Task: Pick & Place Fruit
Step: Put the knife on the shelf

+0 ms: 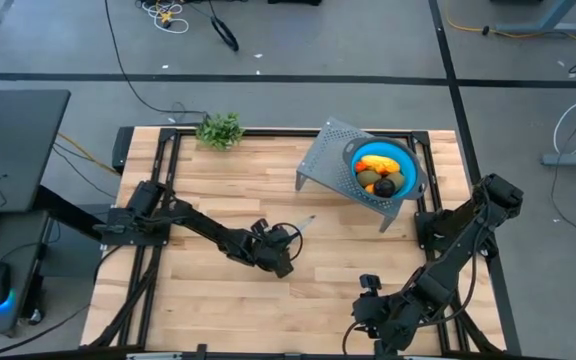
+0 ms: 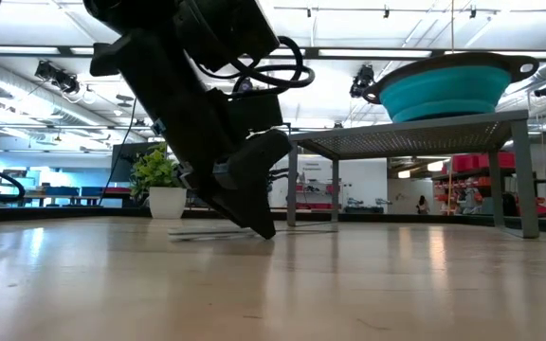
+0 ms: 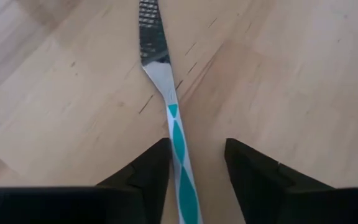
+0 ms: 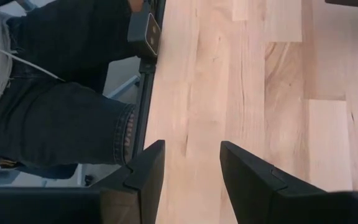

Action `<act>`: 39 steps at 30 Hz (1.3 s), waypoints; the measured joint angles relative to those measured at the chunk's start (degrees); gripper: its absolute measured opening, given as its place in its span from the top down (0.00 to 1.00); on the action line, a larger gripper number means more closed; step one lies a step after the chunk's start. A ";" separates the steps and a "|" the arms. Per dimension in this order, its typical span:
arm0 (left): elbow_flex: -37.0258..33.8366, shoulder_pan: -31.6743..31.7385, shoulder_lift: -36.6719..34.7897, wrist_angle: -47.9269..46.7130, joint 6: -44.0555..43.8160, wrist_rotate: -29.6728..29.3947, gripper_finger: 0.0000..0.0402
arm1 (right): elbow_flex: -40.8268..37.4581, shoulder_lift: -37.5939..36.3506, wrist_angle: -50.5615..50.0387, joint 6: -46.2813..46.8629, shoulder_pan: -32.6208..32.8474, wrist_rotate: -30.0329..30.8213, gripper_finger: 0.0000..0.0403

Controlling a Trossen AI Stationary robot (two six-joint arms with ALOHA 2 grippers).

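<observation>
The fruit (image 1: pixel 380 172) lies in a blue bowl (image 1: pixel 414 168) on a grey perforated stand (image 1: pixel 323 160) at the table's far right: orange-yellow, olive-green and dark pieces show. My left gripper (image 1: pixel 290 243) is open and low at mid-table. Its fingers (image 3: pixel 148 168) stand on either side of the blue-patterned handle (image 3: pixel 180 149) of a silver knife (image 1: pixel 306 222) that lies flat on the wood. In the low view its fingertips (image 2: pixel 263 227) reach down to the tabletop. My right gripper (image 1: pixel 365 298) waits open near the table's near edge. My left gripper straddles the knife's handle (image 3: pixel 178 134) with its fingers lying along it, slanting down from the near left. The handle runs close beside one finger (image 3: pixel 160 158). I cannot tell whether it touches. The knife lies flat on the table.
A leafy green sprig (image 1: pixel 220 130) sits at the far edge. The stand (image 2: pixel 415 128) with the bowl (image 2: pixel 453 90) rises behind the left gripper in the low view. A person's leg (image 4: pixel 61 118) shows beyond the near edge by the right gripper (image 4: pixel 191 149).
</observation>
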 joint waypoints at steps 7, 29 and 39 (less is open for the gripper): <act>-0.04 0.00 0.00 0.03 -0.22 0.50 0.76 | 0.00 -0.02 -0.02 0.02 0.00 0.00 0.59; -0.30 0.15 -7.73 -5.75 2.26 -0.75 0.92 | 0.00 -0.01 -0.02 0.02 0.01 -0.38 0.59; -0.24 -0.75 -21.63 -11.82 3.04 -0.68 0.89 | 0.00 -0.02 0.21 0.26 0.09 -0.57 0.59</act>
